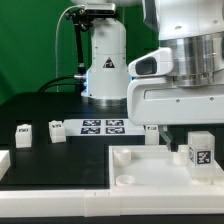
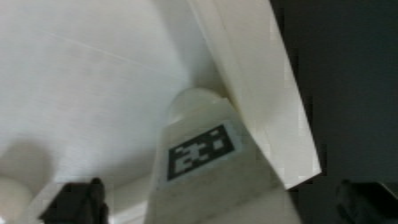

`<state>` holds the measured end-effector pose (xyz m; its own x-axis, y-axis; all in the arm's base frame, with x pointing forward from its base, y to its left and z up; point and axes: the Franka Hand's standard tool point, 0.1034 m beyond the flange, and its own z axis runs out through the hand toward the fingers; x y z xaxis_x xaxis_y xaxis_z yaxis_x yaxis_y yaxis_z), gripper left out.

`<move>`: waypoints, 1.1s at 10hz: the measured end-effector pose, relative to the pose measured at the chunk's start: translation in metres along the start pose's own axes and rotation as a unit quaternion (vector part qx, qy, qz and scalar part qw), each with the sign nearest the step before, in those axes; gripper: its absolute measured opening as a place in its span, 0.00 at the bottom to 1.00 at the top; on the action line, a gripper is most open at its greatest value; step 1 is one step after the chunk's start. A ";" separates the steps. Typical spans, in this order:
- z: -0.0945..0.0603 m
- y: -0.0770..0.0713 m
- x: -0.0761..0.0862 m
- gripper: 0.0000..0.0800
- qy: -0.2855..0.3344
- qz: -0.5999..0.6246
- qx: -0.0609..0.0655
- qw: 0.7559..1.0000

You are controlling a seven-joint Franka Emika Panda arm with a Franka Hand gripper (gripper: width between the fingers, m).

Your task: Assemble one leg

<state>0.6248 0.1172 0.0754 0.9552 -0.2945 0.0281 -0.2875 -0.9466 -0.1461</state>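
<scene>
A small white leg (image 1: 198, 152) with a black-and-white tag stands on the large white panel (image 1: 120, 165) near its corner at the exterior view's right. My gripper (image 1: 189, 136) hangs right over it. In the wrist view the leg (image 2: 210, 150) lies between my two dark fingers (image 2: 75, 202), with a gap on each side. The gripper (image 2: 217, 206) is open around the leg, and the panel (image 2: 89, 80) lies beneath it. A round corner socket (image 1: 126, 180) shows on the panel's near side.
Three more white legs stand on the black table: two at the exterior view's left (image 1: 22, 135) (image 1: 56, 130), one behind the panel (image 1: 150, 130). The marker board (image 1: 103, 126) lies in the middle. The robot base (image 1: 105, 60) stands at the back.
</scene>
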 end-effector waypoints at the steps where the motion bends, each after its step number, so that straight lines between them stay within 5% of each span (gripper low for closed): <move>1: 0.000 0.001 -0.001 0.81 0.000 -0.051 0.000 0.999; 6: 0.001 0.002 -0.001 0.78 -0.001 -0.098 0.000 0.995; 8: 0.001 0.002 -0.001 0.36 -0.001 -0.084 -0.001 0.996; 11: 0.002 0.003 -0.001 0.36 -0.002 0.069 0.003 0.998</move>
<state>0.6236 0.1150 0.0735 0.9065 -0.4222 0.0039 -0.4166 -0.8959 -0.1544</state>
